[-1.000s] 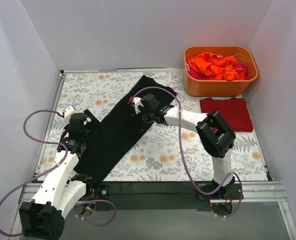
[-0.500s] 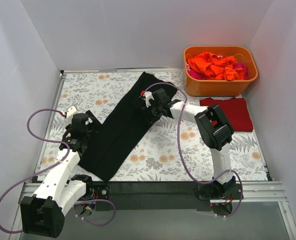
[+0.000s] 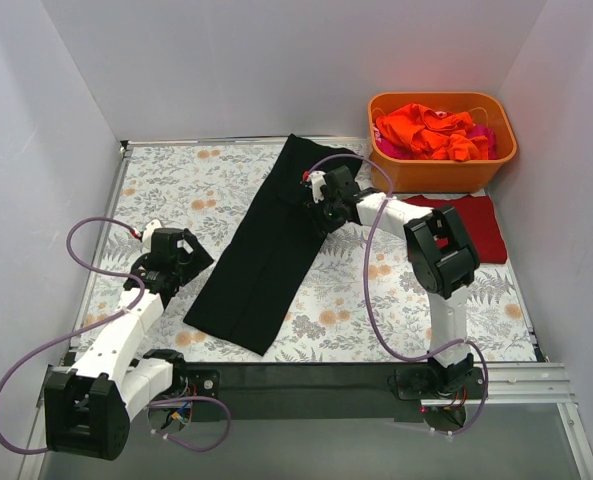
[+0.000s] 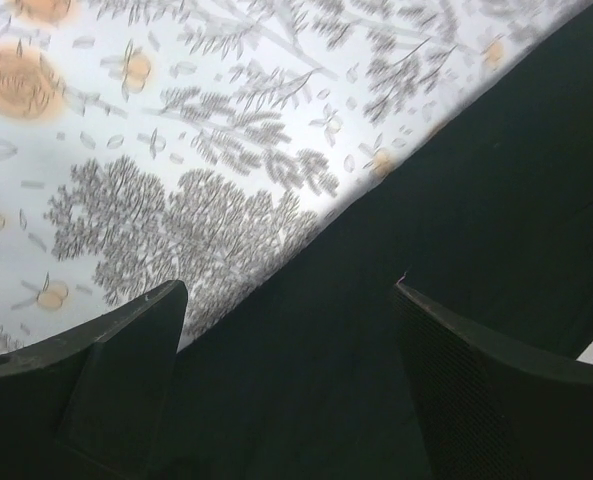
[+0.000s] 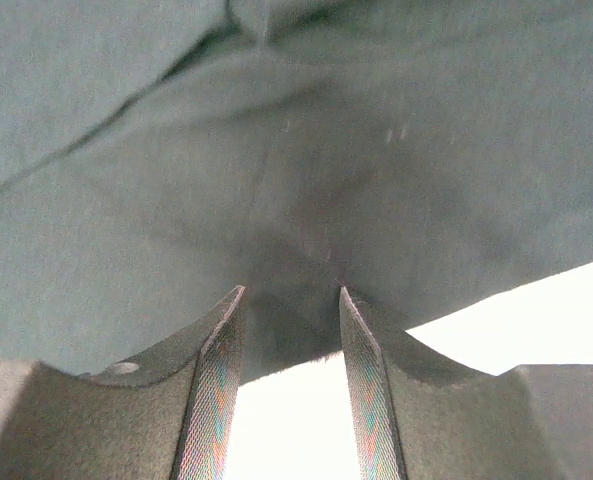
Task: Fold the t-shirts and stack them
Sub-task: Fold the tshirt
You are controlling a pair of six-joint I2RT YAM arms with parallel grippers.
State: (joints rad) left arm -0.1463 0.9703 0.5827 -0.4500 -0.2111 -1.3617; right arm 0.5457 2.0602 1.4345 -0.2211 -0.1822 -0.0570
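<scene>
On the black t-shirt (image 3: 261, 265), right jaws part open; left jaws spread wide.

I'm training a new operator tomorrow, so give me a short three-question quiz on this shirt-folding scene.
1. True or false: the folded dark red t-shirt lies inside the rigid orange plastic tub.
2. Where are the crumpled bright orange t-shirts? A) on the floral cloth B) in the tub C) on top of the black shirt
3. Fill in: the long folded black t-shirt is touched near its edge by the ___ gripper.

Key
1. False: it lies flat outside the tub, beside it.
2. B.
3. Right: the right gripper is part open on the fabric, while the left gripper stands open and holds nothing.
</scene>
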